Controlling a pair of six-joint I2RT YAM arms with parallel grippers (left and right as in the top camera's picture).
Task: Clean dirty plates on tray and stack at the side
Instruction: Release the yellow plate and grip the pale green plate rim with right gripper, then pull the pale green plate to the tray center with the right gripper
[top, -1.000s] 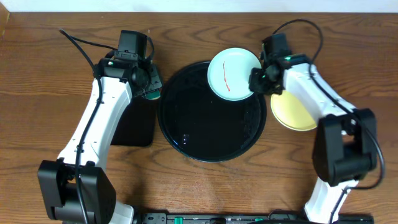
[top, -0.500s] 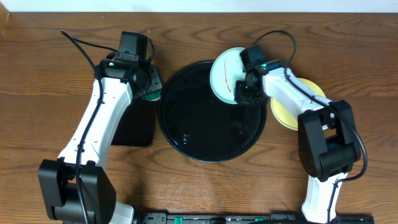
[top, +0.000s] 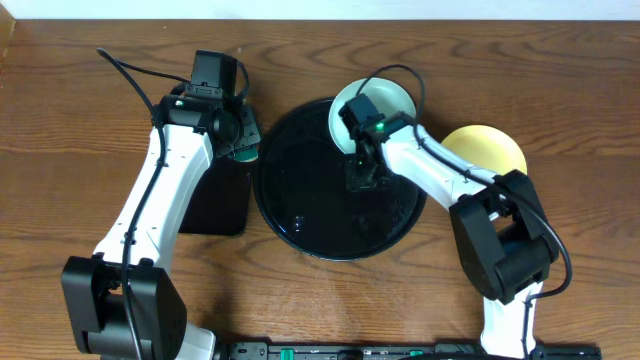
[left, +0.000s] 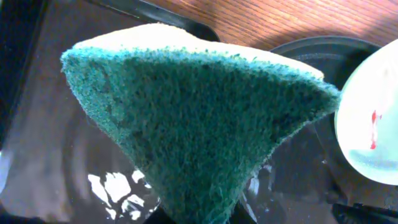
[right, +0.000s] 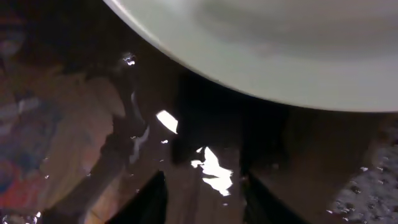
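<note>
**A:** Which way is the dirty plate lying from the claws?

**B:** The mint plate (top: 390, 100) is sitting across the far rim of the round tray (top: 300, 205), partly over the bench (top: 60, 150). The right claw (top: 362, 178) is hovering low over the tray, just on the plate's near side. In the right wrist view, the plate's edge is filling the top, straight ahead of the fingertips.

**A:** Is that claw gripping anything?

**B:** No. Its fingers (right: 152, 199) are standing apart, with only glossy tray showing between them.

**A:** And the left one?

**B:** The left claw (top: 241, 150) is pinching the green sponge (left: 205, 124) tight over the far corner of the rectangular tray (top: 215, 205). It is well apart from the plate, so the right arm is the nearer one by far.

**A:** Is there a long axis to line up with?

**B:** None, the plate is round. A thin red smear (left: 374, 127) is showing on it. The yellow plate (top: 490, 150) is lying on the bench just right of the round tray.

**A:** Any brands or writing?

**B:** I'm seeing nothing readable.
</note>
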